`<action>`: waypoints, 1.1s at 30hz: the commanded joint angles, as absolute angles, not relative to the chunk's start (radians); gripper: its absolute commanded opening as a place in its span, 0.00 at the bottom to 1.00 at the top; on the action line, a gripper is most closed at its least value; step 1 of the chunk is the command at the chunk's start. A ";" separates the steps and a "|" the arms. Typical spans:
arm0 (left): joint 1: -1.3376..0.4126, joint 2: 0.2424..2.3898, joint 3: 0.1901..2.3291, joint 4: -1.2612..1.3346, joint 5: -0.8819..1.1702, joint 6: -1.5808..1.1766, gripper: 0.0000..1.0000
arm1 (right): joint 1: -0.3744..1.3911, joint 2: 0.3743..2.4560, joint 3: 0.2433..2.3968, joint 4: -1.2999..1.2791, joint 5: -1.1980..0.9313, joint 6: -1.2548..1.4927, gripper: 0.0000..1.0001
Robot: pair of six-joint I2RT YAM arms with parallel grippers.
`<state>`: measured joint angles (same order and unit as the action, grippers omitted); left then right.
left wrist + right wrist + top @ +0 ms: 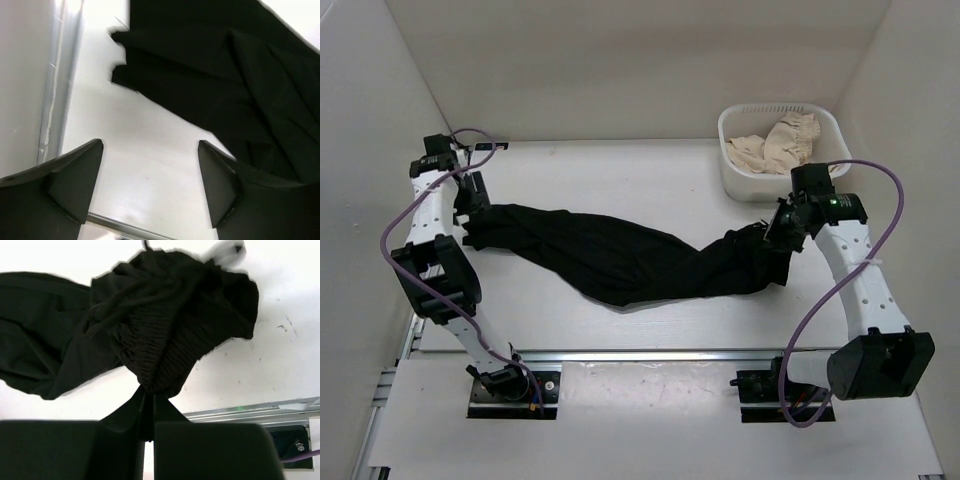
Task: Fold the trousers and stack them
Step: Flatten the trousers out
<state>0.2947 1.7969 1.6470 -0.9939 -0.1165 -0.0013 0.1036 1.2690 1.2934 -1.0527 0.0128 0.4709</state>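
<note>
The black trousers lie stretched across the table from left to right, loosely bunched. My right gripper is shut on the gathered elastic waistband at the trousers' right end, holding it well above the table. My left gripper is open at the left end, beside the leg cuffs; its fingers straddle bare table, with black fabric below and beyond the right finger. Nothing is between its jaws.
A white basket stands at the back right and holds a beige cloth. White walls close in the table on the left, back and right. A metal rail runs along the near edge.
</note>
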 commanded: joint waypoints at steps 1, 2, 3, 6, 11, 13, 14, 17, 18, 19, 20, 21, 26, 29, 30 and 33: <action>0.301 1.706 1.568 -1.048 0.064 0.000 0.67 | 0.083 1.259 1.224 -0.999 -0.043 0.465 0.00; 0.289 1.706 1.548 -1.061 0.102 0.000 0.62 | 0.069 1.259 1.206 -0.985 -0.060 0.465 0.00; 0.278 1.706 1.528 -1.072 0.139 0.000 0.62 | 0.046 1.259 1.168 -0.971 -0.073 0.465 0.00; 0.213 1.758 1.473 -1.072 0.215 0.000 0.78 | -0.006 1.259 1.100 -0.934 -0.120 0.474 0.00; 0.230 1.894 1.558 -0.979 0.154 0.000 0.87 | -0.064 1.250 1.042 -0.896 -0.156 0.474 0.00; 0.268 1.894 1.578 -0.913 0.153 0.000 0.87 | -0.086 1.250 1.028 -0.896 -0.156 0.474 0.00; 0.312 1.894 1.578 -0.894 0.153 0.000 0.87 | -0.086 1.250 1.014 -0.887 -0.156 0.465 0.00; 0.401 1.855 1.537 -0.816 0.167 0.000 0.79 | -0.106 1.250 0.993 -0.887 -0.156 0.443 0.00; 0.420 1.845 1.491 -0.796 0.167 0.000 0.77 | -0.116 1.250 0.992 -0.887 -0.156 0.443 0.00; 0.434 1.845 1.471 -0.778 0.176 0.000 0.77 | -0.117 1.250 0.992 -0.887 -0.156 0.434 0.00; 0.446 1.836 1.459 -0.755 0.176 0.000 0.77 | -0.117 1.250 0.983 -0.887 -0.156 0.423 0.00; 0.468 1.836 1.448 -0.744 0.186 0.000 0.77 | -0.127 1.250 0.983 -0.887 -0.156 0.423 0.00; 0.515 1.871 1.439 -0.663 0.176 0.000 0.79 | -0.127 1.290 1.017 -0.907 -0.156 0.399 0.00; 0.540 1.919 1.472 -0.641 0.176 0.000 0.81 | -0.127 1.290 1.026 -0.907 -0.146 0.399 0.00; 0.540 1.951 1.483 -0.641 0.176 0.000 0.82 | -0.127 1.301 1.037 -0.907 -0.146 0.409 0.00; 0.540 1.991 1.523 -0.641 0.198 0.000 0.82 | -0.127 1.301 1.048 -0.907 -0.146 0.419 0.00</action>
<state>0.5339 1.9659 1.4757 -0.6788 0.1661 -0.0002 -0.1234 1.2957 0.9955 -0.9096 -0.1379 0.4248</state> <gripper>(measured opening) 0.814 0.035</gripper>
